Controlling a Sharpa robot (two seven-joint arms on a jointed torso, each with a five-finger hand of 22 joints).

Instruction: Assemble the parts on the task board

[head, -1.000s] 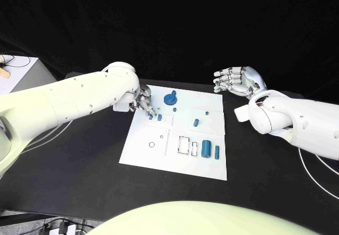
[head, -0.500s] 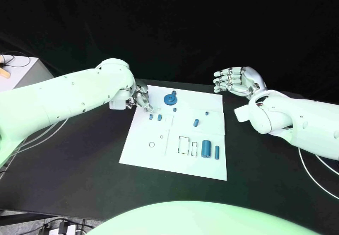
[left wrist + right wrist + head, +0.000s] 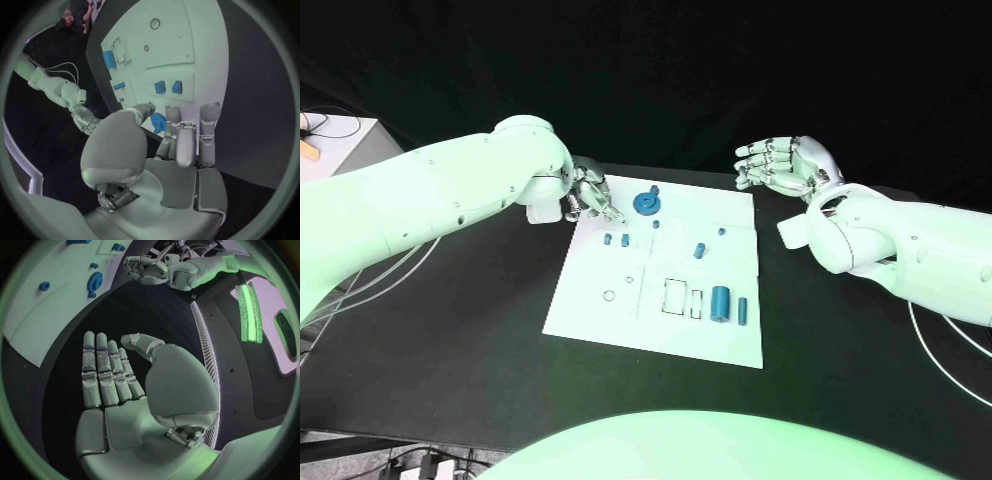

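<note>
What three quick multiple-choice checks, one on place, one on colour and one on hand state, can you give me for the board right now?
1. Where does the round gear-like part lie on the task board?
A. far edge, near the left hand
B. near edge, towards the robot
C. off the board, on the table

2. What colour are the parts?
A. red
B. blue
C. yellow

3. What is the right hand doing?
A. gripping a part
B. pressing on the board
C. holding nothing, fingers apart

Answers: 1 A, the head view puts it beside the left hand. 2 B, every piece shows blue. 3 C, its palm is bare, off the board.
</note>
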